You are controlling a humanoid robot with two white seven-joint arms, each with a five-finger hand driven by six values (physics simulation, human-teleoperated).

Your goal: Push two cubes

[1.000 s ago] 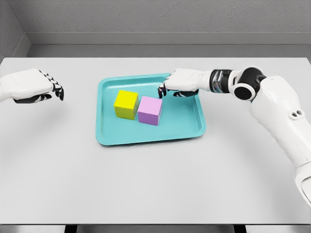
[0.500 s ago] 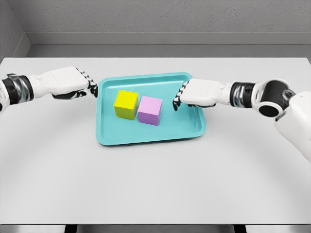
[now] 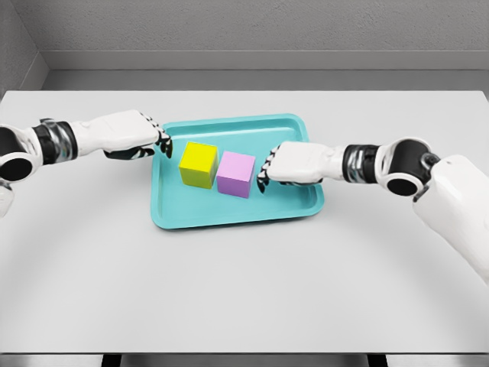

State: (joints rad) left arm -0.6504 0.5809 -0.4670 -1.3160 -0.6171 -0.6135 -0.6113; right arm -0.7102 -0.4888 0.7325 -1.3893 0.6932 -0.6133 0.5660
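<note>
- Head view: two matte, sharp-edged cubes sit side by side, touching or nearly so, near the middle of a shallow glossy teal plastic tray [image 3: 306,205] with a raised rim, on a plain white table [image 3: 244,283]. The yellow cube [image 3: 199,164] is on the left and the lilac-pink cube [image 3: 235,173] on the right.
- The white right hand [image 3: 294,164] lies inside the tray just right of the lilac-pink cube, fingers curled together and holding nothing, dark fingertips [image 3: 263,174] a hair from its right face.
- The white left hand [image 3: 130,134] hovers at the tray's left rim, up and left of the yellow cube, fingers likewise curled and holding nothing, clearly apart from it.
- The cubes' row runs left to right between the hands. The right hand is nearer, so a leftward shove there would probably carry both cubes.
</note>
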